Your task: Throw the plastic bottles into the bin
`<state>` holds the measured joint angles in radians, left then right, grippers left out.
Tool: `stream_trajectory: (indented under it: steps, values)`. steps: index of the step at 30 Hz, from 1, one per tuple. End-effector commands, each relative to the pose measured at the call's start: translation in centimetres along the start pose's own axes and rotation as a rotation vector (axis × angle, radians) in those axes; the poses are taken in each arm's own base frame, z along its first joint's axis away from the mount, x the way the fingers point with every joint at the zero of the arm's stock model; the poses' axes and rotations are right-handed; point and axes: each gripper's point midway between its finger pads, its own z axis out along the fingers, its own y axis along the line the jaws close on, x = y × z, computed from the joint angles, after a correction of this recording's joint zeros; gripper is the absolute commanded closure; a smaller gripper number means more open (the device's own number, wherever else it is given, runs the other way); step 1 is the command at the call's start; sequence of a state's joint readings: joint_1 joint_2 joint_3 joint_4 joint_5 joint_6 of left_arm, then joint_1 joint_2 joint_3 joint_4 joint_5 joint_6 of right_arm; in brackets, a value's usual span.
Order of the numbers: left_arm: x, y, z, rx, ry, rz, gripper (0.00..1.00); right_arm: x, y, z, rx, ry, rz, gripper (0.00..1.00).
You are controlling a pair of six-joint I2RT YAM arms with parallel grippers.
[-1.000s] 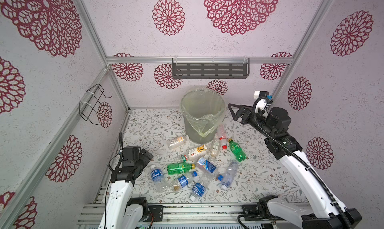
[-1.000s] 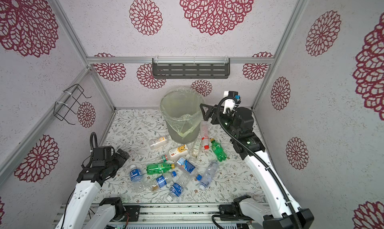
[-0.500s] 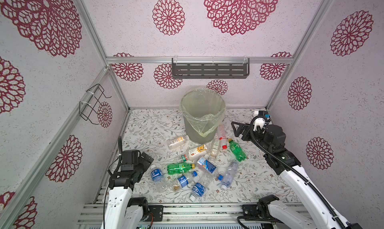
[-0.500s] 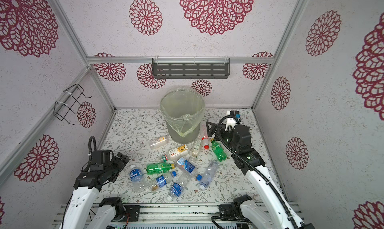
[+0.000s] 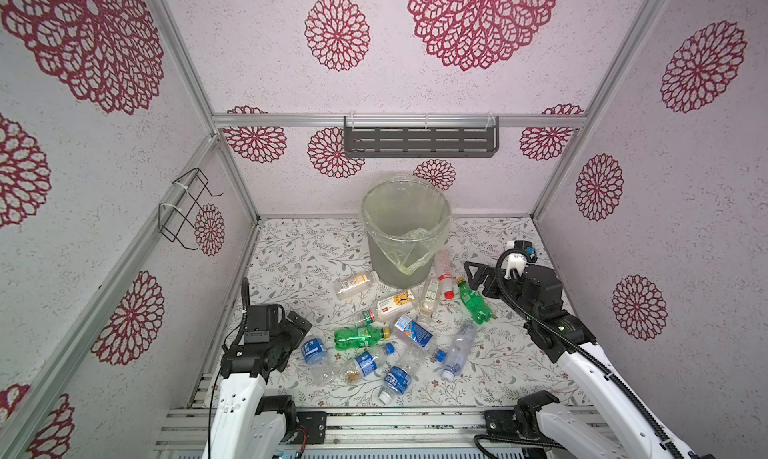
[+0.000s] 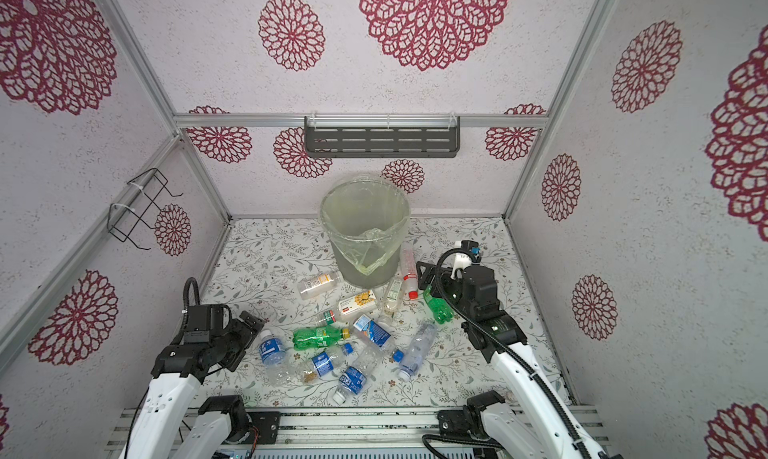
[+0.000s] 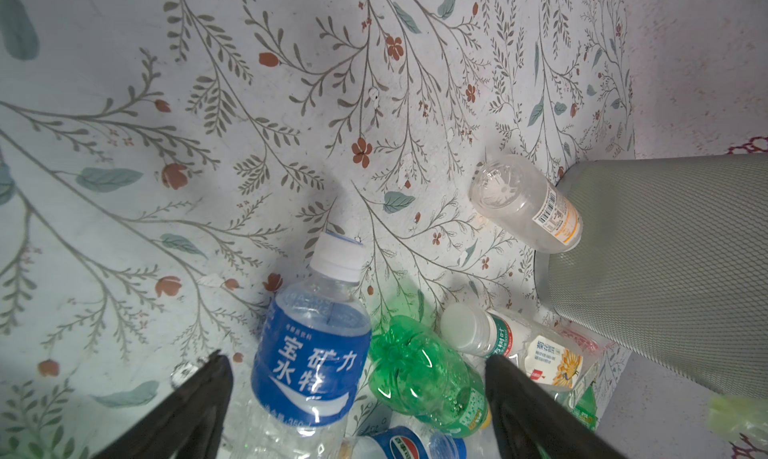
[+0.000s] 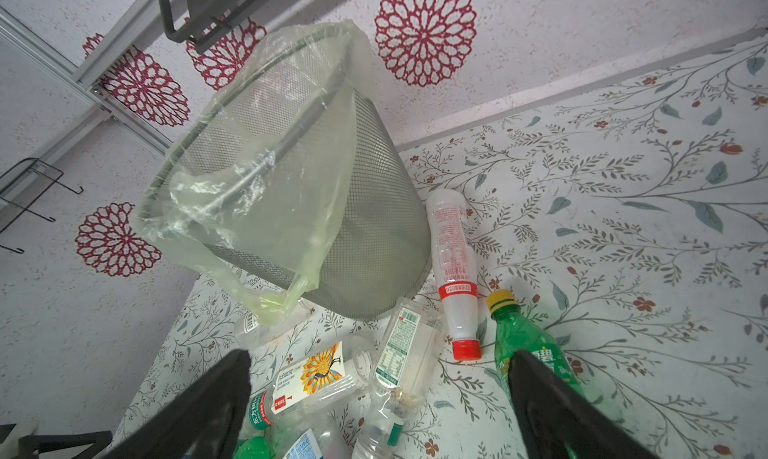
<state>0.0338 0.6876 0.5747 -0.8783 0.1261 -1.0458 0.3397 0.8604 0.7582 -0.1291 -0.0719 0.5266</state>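
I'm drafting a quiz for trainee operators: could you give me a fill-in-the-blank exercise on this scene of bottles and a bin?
1. The round grey mesh bin is lined with a thin yellowish clear plastic ____.
2. The left gripper and the right gripper both stand ____, holding nothing.
3. The slim clear bottle with the red label band, lying beside the bin, has a ____ cap.
4. The green plastic bottle nearest the right gripper has a ____ cap.
Missing words: bag; open; red; yellow.

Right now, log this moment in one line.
left claw: open, by blue-label bottle | right claw: open, by green bottle | bin: upright, looks empty
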Motion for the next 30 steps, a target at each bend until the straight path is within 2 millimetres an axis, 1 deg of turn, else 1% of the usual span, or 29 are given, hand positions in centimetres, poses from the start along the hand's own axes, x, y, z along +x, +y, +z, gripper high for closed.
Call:
stream_trajectory:
  steps: [1, 5, 10, 14, 20, 24, 30]
  values:
    - [0.9, 0.3, 0.0, 0.01, 0.014, -0.01, 0.03, -0.5, 0.0, -0.1, 0.006, -0.032, 0.031, 0.01]
    - [1.2, 0.6, 0.0, -0.001, 0.009, -0.007, 0.03, 0.0, -0.2, 0.4, 0.006, -0.018, 0.041, 0.01]
    - [2.3, 1.3, 0.7, -0.038, 0.04, 0.008, 0.03, 0.3, -0.4, 0.8, 0.011, -0.009, 0.05, 0.01]
    - [2.5, 1.4, 0.9, -0.059, 0.039, 0.021, 0.03, 0.5, -0.6, 0.9, 0.019, 0.001, 0.06, 0.01]
    - [3.1, 1.3, 1.3, -0.085, 0.063, 0.057, 0.03, 0.9, -0.8, 1.0, 0.031, 0.017, 0.058, 0.01]
    - [3.7, 1.2, 2.0, -0.092, 0.079, 0.079, 0.03, 1.0, -1.0, 1.0, 0.038, 0.017, 0.062, 0.01]
    - [4.3, 1.2, 2.7, -0.114, 0.102, 0.11, 0.03, 1.2, -1.3, 0.6, 0.049, 0.016, 0.066, 0.01]
